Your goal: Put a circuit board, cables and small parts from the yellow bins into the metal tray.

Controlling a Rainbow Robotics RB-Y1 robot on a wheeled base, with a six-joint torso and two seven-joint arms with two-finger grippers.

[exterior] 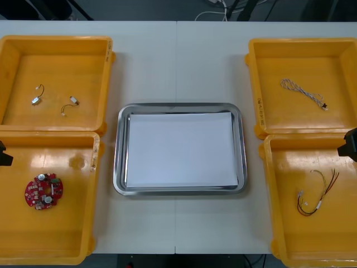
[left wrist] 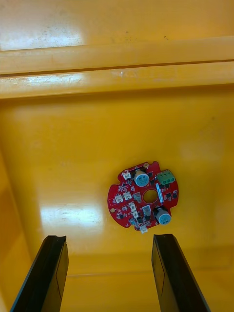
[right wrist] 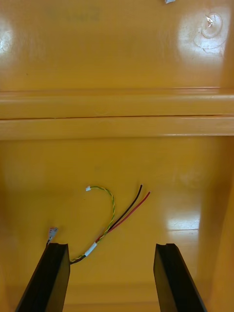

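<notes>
Circuit board (left wrist: 143,197) lies just beyond left gripper (left wrist: 108,237), fingers (left wrist: 48,273) spread.

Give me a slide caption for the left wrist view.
Open left gripper hovering over the red circuit board in a yellow bin.

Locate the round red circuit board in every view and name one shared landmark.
Front view: circuit board lies in the near left yellow bin.
Left wrist view: same board on the bin floor, just beyond the open left hand.
Right wrist view: faces the red and yellow cable in the near right yellow bin instead.
Landmark: the paired rims where the two left bins meet, beyond the board.
</notes>
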